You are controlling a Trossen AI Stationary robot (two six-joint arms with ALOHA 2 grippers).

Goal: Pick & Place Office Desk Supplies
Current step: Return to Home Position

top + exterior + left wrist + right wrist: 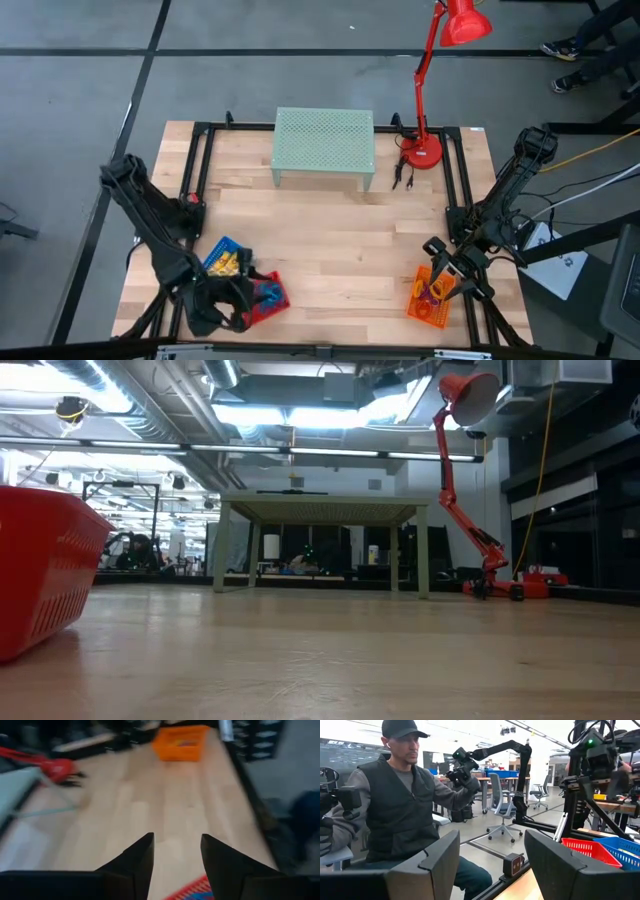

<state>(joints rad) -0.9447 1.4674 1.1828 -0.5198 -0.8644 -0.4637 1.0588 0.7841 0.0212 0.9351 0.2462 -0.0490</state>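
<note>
Small supplies lie in three mesh baskets near the table's near edge: yellow pieces (228, 262) in the blue basket (215, 248), blue loops (268, 293) in the red basket (278, 305), and orange and purple rings (432, 290) in the orange basket (425, 312). My left gripper (236, 305) is at the red basket's left side. In the left wrist view it (177, 837) is open and empty, pointing across the table toward the orange basket (181, 742). My right gripper (446, 274) hovers over the orange basket's far end. In its own view it (492, 832) is open and empty.
A pale green mesh stand (323, 145) sits at the table's far middle, with the red desk lamp's base (422, 152) to its right. A black frame (195, 170) runs along the table's sides. Bare wood (340, 250) lies between the baskets. A person (400, 805) sits beyond the table.
</note>
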